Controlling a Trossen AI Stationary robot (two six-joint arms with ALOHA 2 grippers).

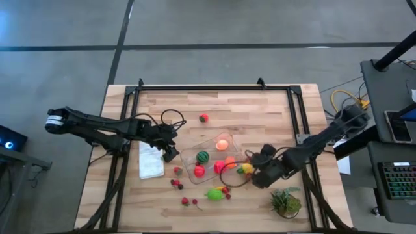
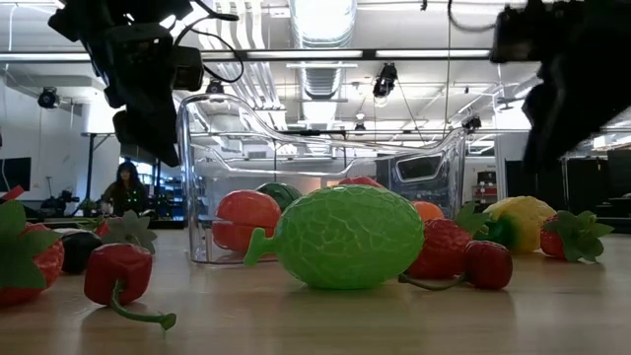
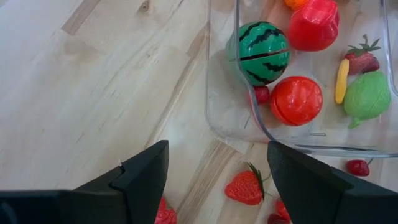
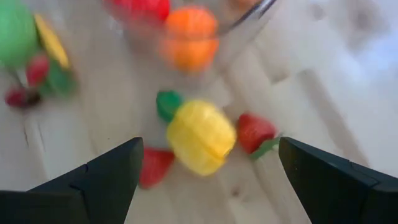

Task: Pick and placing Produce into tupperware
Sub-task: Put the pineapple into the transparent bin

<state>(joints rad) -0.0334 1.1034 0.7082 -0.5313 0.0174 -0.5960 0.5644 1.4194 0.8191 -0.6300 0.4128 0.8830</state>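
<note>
Left to right. Our left gripper (image 1: 170, 151) hangs just off the tub's left end, beside the white cloth (image 1: 151, 160), fingers apart and empty. We read it as parked over the loose strawberries (image 3: 244, 188) on the wood, ready for a pick.

Clear plastic tub (image 1: 195, 151) sits mid-table. Inside we see the striped melon (image 3: 263, 53), a red round piece (image 3: 295, 99) touching it, another red piece (image 3: 313, 23), and an orange one (image 1: 222, 144) toward the far end. More may be hidden behind the tub wall; hard to say.

Still loose: a strawberry (image 1: 204, 118) well up the table, berries (image 1: 177, 183) below the tub, and the lime-green melon (image 1: 214, 193) near the front edge.

Our right gripper (image 1: 255, 170) is just off the tub's right end, fingers spread wide and holding nothing, lined up on the yellow pepper (image 4: 200, 136) with strawberries on both sides. Likely next grab. The leafy plant (image 1: 286, 201) sits beyond it, not ours to move.
</note>
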